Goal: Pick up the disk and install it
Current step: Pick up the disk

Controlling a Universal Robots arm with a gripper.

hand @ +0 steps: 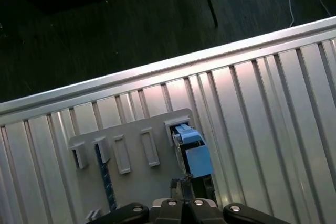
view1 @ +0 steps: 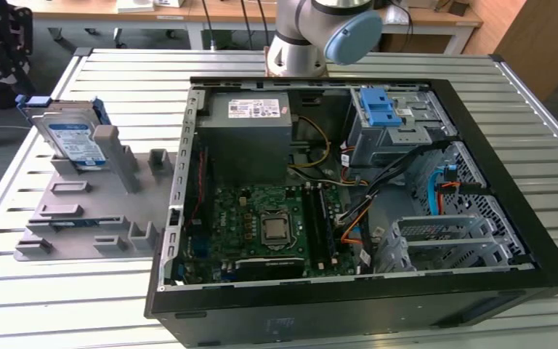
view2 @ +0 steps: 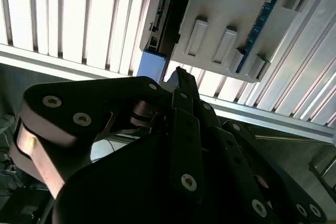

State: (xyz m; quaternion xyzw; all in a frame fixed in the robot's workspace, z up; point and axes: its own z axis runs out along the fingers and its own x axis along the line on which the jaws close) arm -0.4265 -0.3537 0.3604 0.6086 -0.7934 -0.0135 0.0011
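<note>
The disk [view1: 70, 138] stands on edge in a slot at the far end of a grey holder plate [view1: 75, 211], on the exterior view's left. It is silver with a white-and-blue label and a blue carrier frame. In the first wrist view the carrier's blue top [hand: 194, 153] sits just beyond my gripper [hand: 184, 184]. In the second wrist view the disk's edge [view2: 157, 19] and blue end lie past my gripper [view2: 181, 74]. The black fingers meet at a point with nothing between them. The gripper hangs apart from the disk, not touching it.
An open black computer case [view1: 511, 167] fills the table's middle and right. It holds a grey power supply box [view1: 250, 123], a motherboard [view1: 269, 225] and a drive bay with a blue bracket [view1: 388, 109]. The arm's base [view1: 308, 36] stands behind it. The slatted table's edge [hand: 157, 72] runs close to the holder.
</note>
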